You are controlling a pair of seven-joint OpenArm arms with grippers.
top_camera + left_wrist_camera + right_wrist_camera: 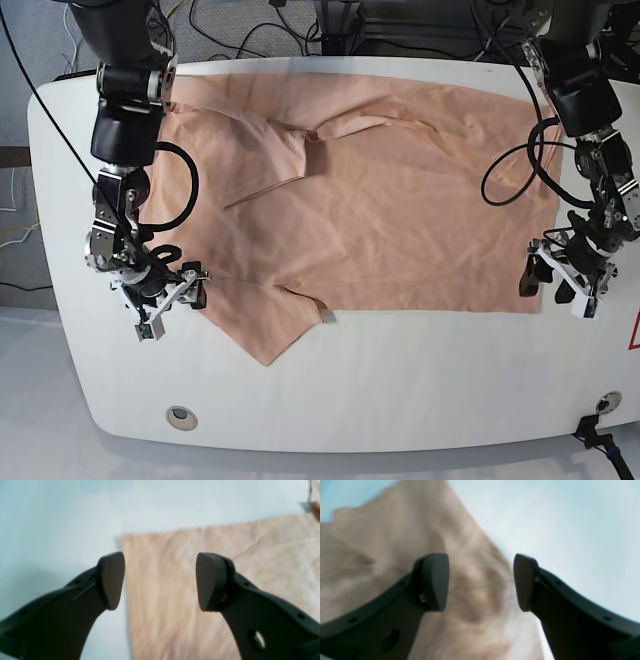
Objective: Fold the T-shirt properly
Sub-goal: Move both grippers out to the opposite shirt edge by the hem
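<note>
White tabletop (330,400) fills the base view, rounded at the corners, cables trailing off past its far edge. Spread across it lies the T-shirt (400,220), peach-pink, its long axis running from nine to three o'clock, hem end toward three, sleeves toward nine. The left gripper (562,282) hangs at the hem corner, about four o'clock from the shirt's middle, jaws apart. The right gripper (168,297) sits at about eight o'clock, just beside the near sleeve (270,320), which juts toward six; jaws apart there too.

Over to the left wrist view: pale table (62,517) up top and at nine, and the left gripper (160,581) has its pads spread wide with nothing between them. The T-shirt (200,567) fills the frame from the middle out to three, its straight edge running twelve to six just inside the nine o'clock pad, corner above it. So this arm straddles the edge, cloth lying from the gap toward three.

Right wrist view now, blurry: table (570,530) from twelve to three, the T-shirt (395,535) sweeping in from nine and down under the right gripper (481,581). Pads well apart, gripping nothing; rumpled sleeve cloth shows in the gap.

Judgement: each arm is nearest its own end, both poised over an edge, so the coming grasp looks like a drop straight down.
</note>
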